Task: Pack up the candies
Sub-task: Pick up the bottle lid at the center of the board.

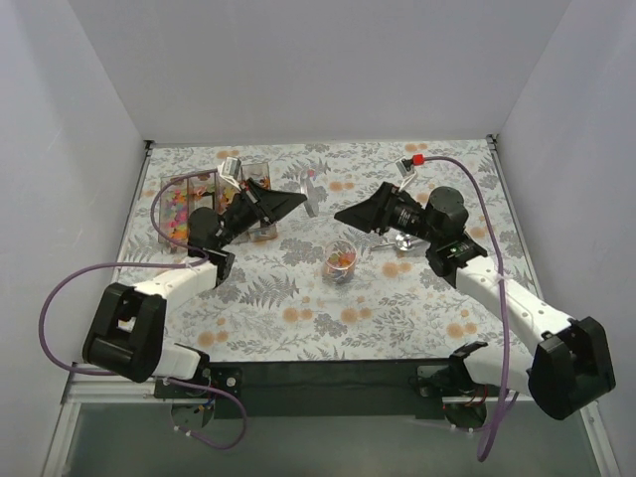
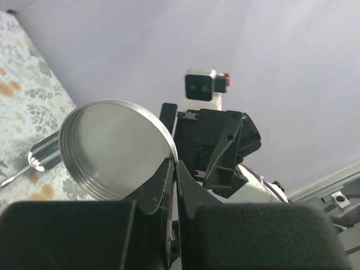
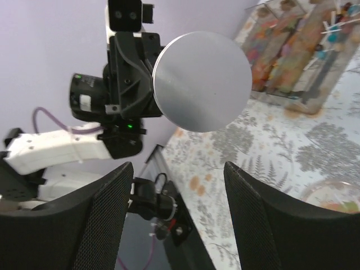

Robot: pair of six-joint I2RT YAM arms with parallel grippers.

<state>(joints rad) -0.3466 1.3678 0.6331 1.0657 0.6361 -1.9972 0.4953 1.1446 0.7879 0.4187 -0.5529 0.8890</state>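
A round metal lid [image 2: 115,149] is held up in the air by its rim, with my left gripper [image 2: 174,164] shut on it. In the top view the lid [image 1: 312,192] hangs edge-on at the tip of the left gripper [image 1: 298,202]. My right gripper [image 1: 343,214] faces it a short way off, open and empty. From the right wrist the lid [image 3: 202,81] shows as a flat disc beyond my right gripper [image 3: 177,208]. Candies [image 1: 341,257] lie in a small glass jar [image 1: 341,270] on the cloth below both grippers. More candies [image 1: 179,211] fill clear boxes at the far left.
A metal scoop [image 1: 402,241] lies on the flowered cloth under the right arm; its handle [image 2: 45,154] shows in the left wrist view. Clear candy boxes [image 3: 292,50] stand at the back left. A red-capped fitting [image 1: 418,158] sits at the back right. White walls close three sides.
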